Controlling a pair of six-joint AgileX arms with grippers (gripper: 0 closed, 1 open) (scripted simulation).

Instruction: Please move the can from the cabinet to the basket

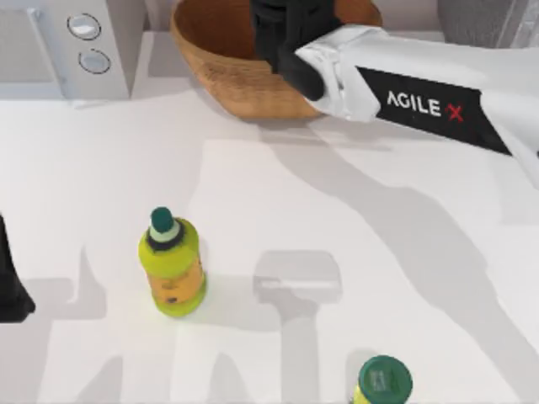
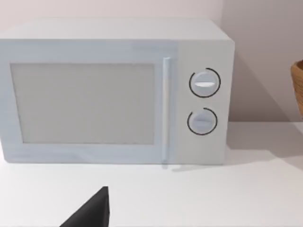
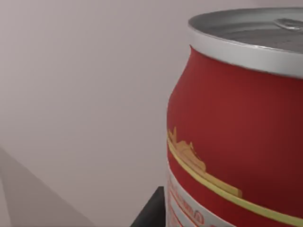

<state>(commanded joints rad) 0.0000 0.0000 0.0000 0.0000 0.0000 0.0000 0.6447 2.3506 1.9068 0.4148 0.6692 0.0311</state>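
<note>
The red can (image 3: 236,127) with its silver top sits very close in the right wrist view, beside a dark finger (image 3: 152,212). My right gripper (image 1: 285,38) is shut on the can and hangs over the tan woven basket (image 1: 226,77) at the back middle of the table. From above, the gripper and arm hide the can. The grey cabinet (image 1: 480,18) stands at the back right corner. My left arm (image 1: 12,286) stays parked at the left edge.
A white microwave (image 1: 72,42) with two knobs stands at the back left. A yellow-green bottle (image 1: 173,265) stands left of the middle. A second green-capped bottle (image 1: 383,381) is at the front edge. The right arm spans the back right.
</note>
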